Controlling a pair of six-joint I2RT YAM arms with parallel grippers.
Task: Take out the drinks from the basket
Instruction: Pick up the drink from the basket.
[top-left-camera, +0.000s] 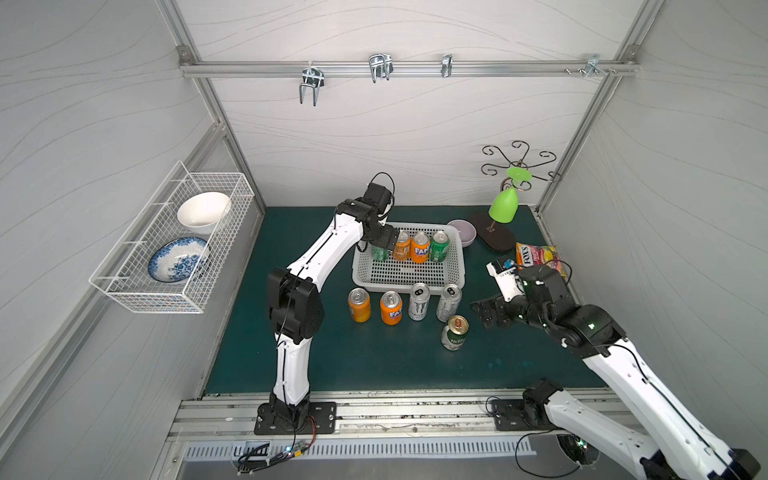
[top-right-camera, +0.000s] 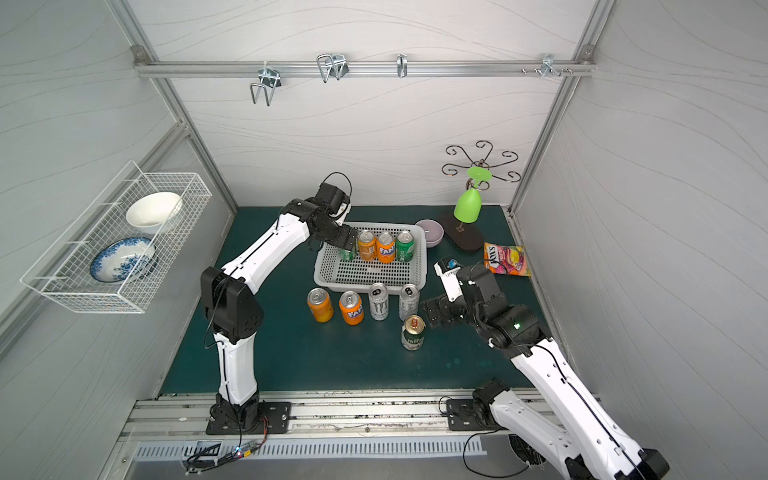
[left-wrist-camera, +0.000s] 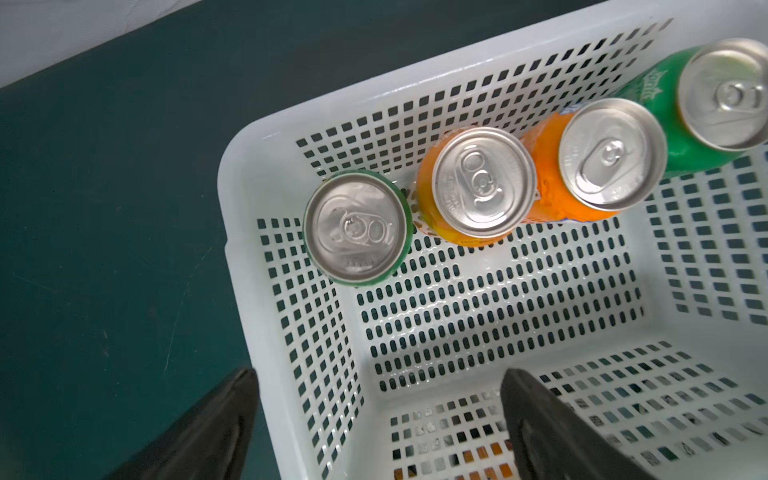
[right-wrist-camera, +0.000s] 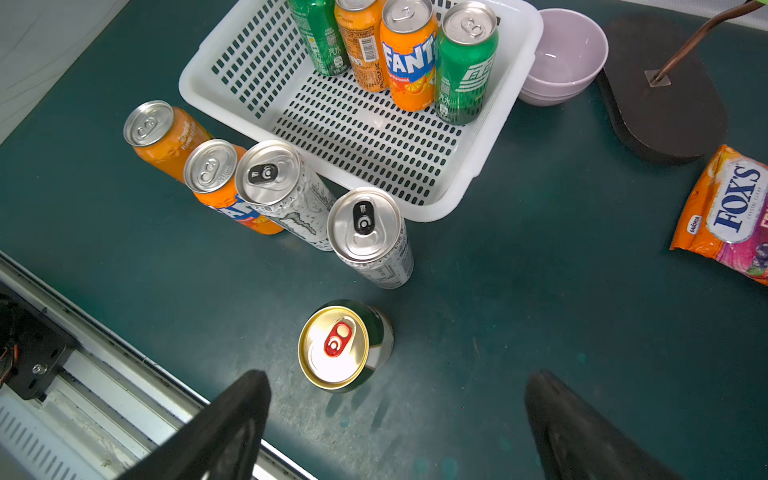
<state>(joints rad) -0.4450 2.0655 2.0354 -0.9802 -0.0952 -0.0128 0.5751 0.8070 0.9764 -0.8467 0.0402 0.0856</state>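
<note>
Tabletop (top-left-camera: 332, 365) carries the white perforated basket (top-left-camera: 409, 272) at centre. Four upright cans (left-wrist-camera: 478, 187) line its far wall, one orange can (right-wrist-camera: 409, 54) reading "FANTA". Candy bag (top-left-camera: 538, 257), right, reads "FOX'S". On the basket's near side stand two white claw-logo cans (top-left-camera: 419, 301), two orange Fanta cans (top-left-camera: 391, 308) and a gold-topped can (top-left-camera: 455, 332). Left jaws and right jaws are spread, gripping nothing.

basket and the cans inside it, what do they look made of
The basket looks like moulded white plastic, smooth and slightly glossy, with regular slots and a rolled rim. The cans look like thin metal, probably aluminium: bare silvery tops with pull tabs, glossy printed sides.
</note>
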